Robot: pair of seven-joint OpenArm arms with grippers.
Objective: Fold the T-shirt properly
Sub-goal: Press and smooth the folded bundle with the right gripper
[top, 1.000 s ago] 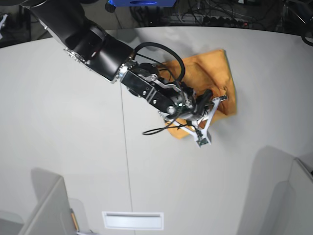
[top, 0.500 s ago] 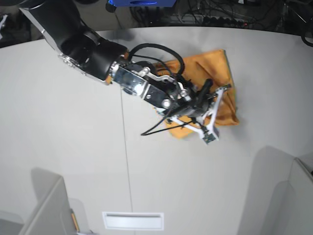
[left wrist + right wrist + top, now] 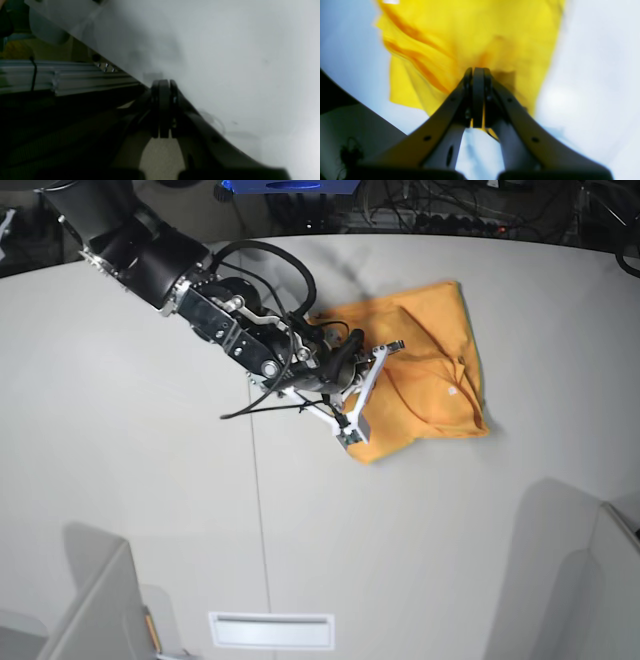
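- Around the middle of the table [image 3: 540, 540], toward its far edge, the orange-yellow T-shirt [image 3: 425, 400] lies partly folded, one part reaching toward the near edge and another toward the right edge.
- At the near edge, left of centre, sits a white rectangular piece [image 3: 272, 631]; what it is, I cannot tell.
- The right wrist view shows overlapping layers and creases in the cloth close up, including parts that the arm hides in the base view.
- Only the left wrist view shows the left end effector [image 3: 164, 83], clenched, with the table's edge and metal rails [image 3: 72, 77] beyond it; the base view catches just a bit of that arm [image 3: 622, 230] at the far right corner.
- Slanting in from the far left corner, the right arm [image 3: 200, 310] puts its clenched end effector [image 3: 478, 71] above the shirt; contact is unclear.
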